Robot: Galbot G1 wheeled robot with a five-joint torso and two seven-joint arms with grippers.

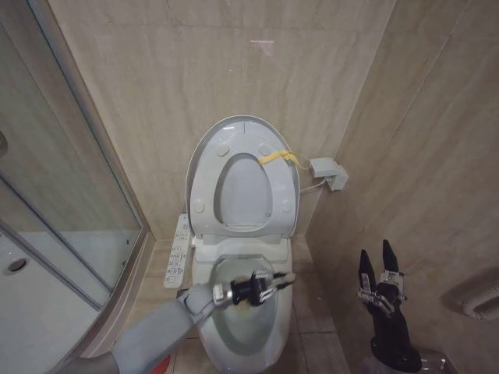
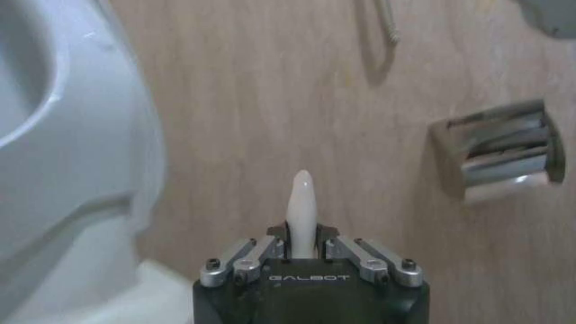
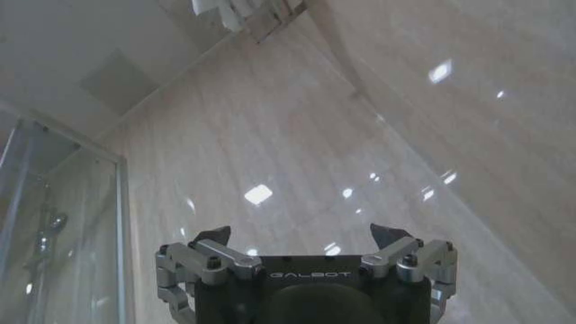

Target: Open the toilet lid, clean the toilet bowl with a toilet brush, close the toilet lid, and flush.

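Fingers of the left gripper [image 1: 269, 289] clamp the toilet brush [image 2: 301, 206] by its white handle, the arm reaching across the toilet bowl [image 1: 242, 331]. Behind stands the toilet lid [image 1: 204, 156], raised. Far right, the right gripper [image 1: 377, 258] points upward, fingers apart. From the left wrist, a chrome paper holder [image 2: 500, 160] is visible.

- The toilet bowl [image 1: 245, 331] sat at lower centre of the head view, with the lid [image 1: 201, 160] upright behind it against the wall.
- The left gripper [image 1: 274, 285] hung over the bowl, clamped on the brush [image 2: 301, 209].
- The right gripper [image 1: 377, 262] stood at lower right, well apart from the bowl, fingers spread.
- A control panel [image 1: 178, 251] lay left of the bowl.
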